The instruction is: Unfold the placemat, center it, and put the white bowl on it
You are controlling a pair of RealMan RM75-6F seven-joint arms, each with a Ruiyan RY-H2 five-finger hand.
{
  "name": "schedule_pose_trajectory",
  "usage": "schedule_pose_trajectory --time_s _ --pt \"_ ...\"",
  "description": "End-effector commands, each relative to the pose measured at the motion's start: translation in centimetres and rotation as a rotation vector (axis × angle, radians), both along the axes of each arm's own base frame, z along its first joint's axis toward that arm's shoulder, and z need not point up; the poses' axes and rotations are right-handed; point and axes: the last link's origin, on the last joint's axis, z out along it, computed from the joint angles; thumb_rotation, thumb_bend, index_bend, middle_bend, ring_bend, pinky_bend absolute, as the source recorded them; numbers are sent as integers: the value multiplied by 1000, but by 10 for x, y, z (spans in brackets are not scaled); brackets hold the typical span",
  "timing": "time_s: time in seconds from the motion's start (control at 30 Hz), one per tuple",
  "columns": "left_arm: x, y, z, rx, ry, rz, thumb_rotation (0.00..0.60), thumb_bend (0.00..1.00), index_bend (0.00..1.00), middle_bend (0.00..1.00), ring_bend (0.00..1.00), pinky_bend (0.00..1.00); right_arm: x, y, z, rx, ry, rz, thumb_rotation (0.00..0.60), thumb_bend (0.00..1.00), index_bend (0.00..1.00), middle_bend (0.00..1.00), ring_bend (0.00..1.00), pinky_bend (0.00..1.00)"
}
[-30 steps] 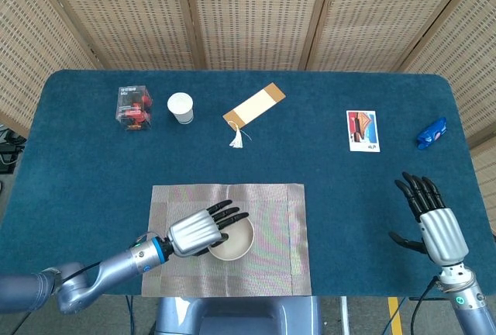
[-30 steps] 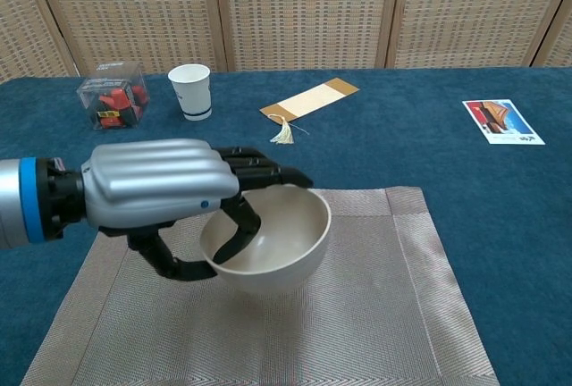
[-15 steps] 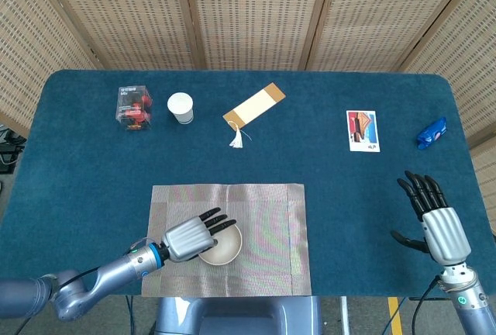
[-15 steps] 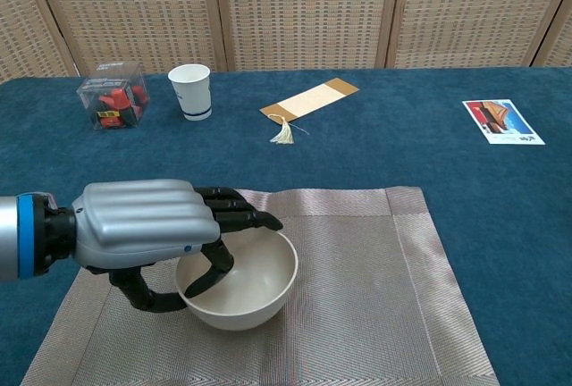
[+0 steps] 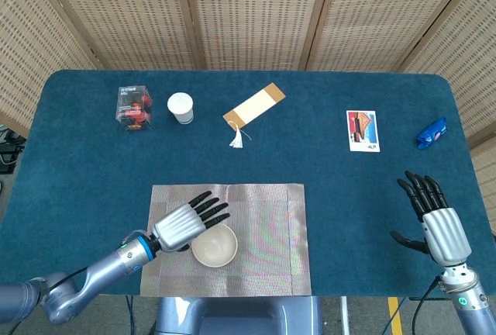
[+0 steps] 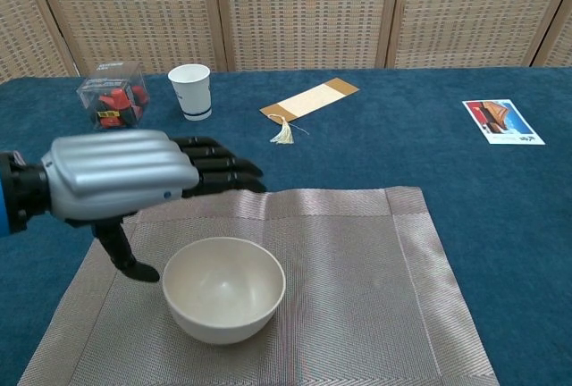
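The woven grey placemat [image 5: 267, 219] [image 6: 375, 279] lies unfolded and flat near the table's front edge. The white bowl [image 5: 214, 245] [image 6: 223, 289] stands upright on its left-centre part. My left hand [image 5: 184, 221] [image 6: 134, 176] hovers just above and to the left of the bowl, fingers spread, holding nothing. My right hand [image 5: 432, 219] rests open at the table's right front, far from the mat; the chest view does not show it.
Along the back lie a clear box of red items [image 5: 133, 107] [image 6: 112, 96], a white paper cup [image 5: 180, 107] [image 6: 190, 91], a tasselled bookmark [image 5: 253, 107] [image 6: 311, 100] and a picture card [image 5: 363, 131] [image 6: 502, 121]. A blue object [image 5: 431, 133] sits at the right edge.
My left hand lowered the bowl onto the mat, let it go, then lifted away to the left. The right hand stayed still.
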Motion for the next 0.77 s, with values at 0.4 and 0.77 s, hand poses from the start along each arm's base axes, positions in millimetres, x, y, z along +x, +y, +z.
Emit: schedule_pose_trajectory --time_s 0.4,0.77 --pt "-57 5 105 423 -240 346 600 0 0 0 0 0 1 6 6 -32 80 -37 600 0 63 0 0 0" --pt "-122 -64 132 656 -243 574 600 0 0 0 0 0 4 18 8 -55 156 -111 600 0 33 0 0 0"
